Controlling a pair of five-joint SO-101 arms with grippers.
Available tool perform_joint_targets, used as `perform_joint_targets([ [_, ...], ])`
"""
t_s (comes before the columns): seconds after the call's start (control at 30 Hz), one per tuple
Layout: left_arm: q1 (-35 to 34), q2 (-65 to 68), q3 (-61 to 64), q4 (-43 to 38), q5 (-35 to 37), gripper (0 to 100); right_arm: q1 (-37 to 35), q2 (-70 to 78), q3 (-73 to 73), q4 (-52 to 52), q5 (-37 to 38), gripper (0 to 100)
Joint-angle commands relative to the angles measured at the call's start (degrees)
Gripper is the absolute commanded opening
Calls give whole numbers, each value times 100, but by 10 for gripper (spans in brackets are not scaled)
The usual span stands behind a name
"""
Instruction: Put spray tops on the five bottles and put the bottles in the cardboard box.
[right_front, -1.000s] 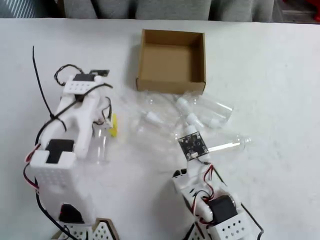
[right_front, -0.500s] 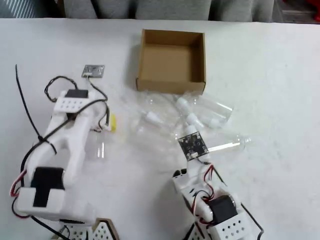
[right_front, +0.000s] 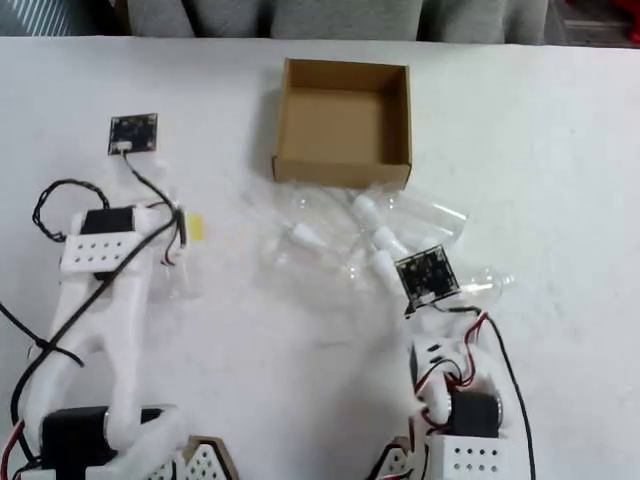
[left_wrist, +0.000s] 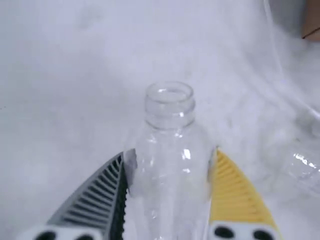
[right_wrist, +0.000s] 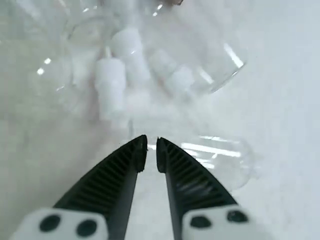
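A clear plastic bottle (left_wrist: 170, 120) is clasped round its body by the left gripper (left_wrist: 170, 157), between a ribbed grey finger (left_wrist: 107, 187) and a ribbed yellow one (left_wrist: 232, 192). The threaded neck is left free beyond the fingertips and has no top on it, presumably so that a spray top can be fitted there. This bottle is held over the white table (right_front: 540, 150), well apart from the cardboard box (right_front: 342, 170), in which no bottle is seen.

The right gripper (right_wrist: 151, 142) is poised just short of the heap of parts, its black ridged jaws drawn almost together with nothing seen clamped between them. It is probably stationed there to pick a top. The white spray tops (right_wrist: 110, 87) are stubby, opaque and matte. The loose bottles (right_wrist: 220, 160) among them are thin-walled, glossy, rounded and lying on their sides.
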Motion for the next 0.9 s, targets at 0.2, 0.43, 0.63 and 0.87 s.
perform_joint_targets([
  [0.2,-470,690,-844,9,615,24,-1235,980,-1960,207,-105,21],
  [0.43,-593,1279,-1231,79,756,24,-2070,4084,-3930,127,-123,21],
  [0.63,-593,1314,-1231,53,747,24,-2844,6070,-5099,-409,-1178,19],
  [0.87,-593,1323,-1196,-123,747,24,-2888,8277,-6013,-910,-1943,22],
])
